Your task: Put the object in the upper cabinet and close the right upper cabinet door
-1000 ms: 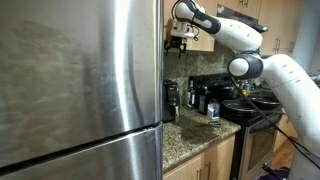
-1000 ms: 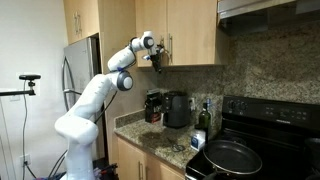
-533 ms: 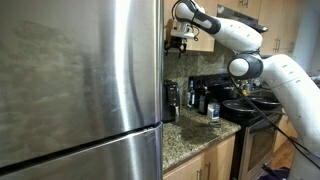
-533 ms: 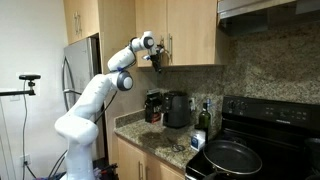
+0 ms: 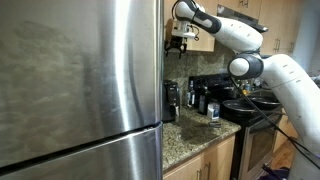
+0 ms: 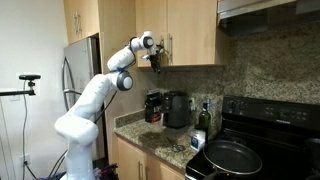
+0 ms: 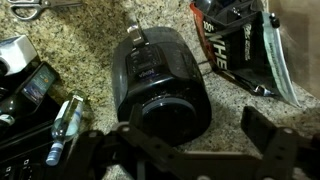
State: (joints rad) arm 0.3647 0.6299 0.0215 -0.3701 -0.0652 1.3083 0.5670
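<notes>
The upper cabinet (image 6: 190,25) hangs on the wall above the counter, and from where I stand both of its doors look flat and closed, the right upper cabinet door (image 6: 192,35) included. I cannot see any gap at its edge. The gripper (image 6: 155,60) hovers just under the cabinet's bottom edge, close to the slim handle (image 6: 170,45).

In the wrist view the fingers (image 7: 268,135) are spread wide with nothing between them. All that shows through the gap is the counter (image 7: 90,50) far below, with a black air fryer (image 7: 160,80), a printed bag (image 7: 235,45) and a small bottle (image 7: 65,120) on it. I cannot tell which thing is meant to go up on the shelf.

My worry is the tight spot up there. The gripper sits so near the door's lower edge and handle that a small upward drift could knock a finger against the wood, or catch a finger on the bar and drag the door open. The arm is also stretched high, so I judge that fine corrections would be awkward.

If a door has to swing out, the wrist stands right in its path. With the gripper empty and the doors seemingly shut, nobody should call the job done without checking that something really is inside.
</notes>
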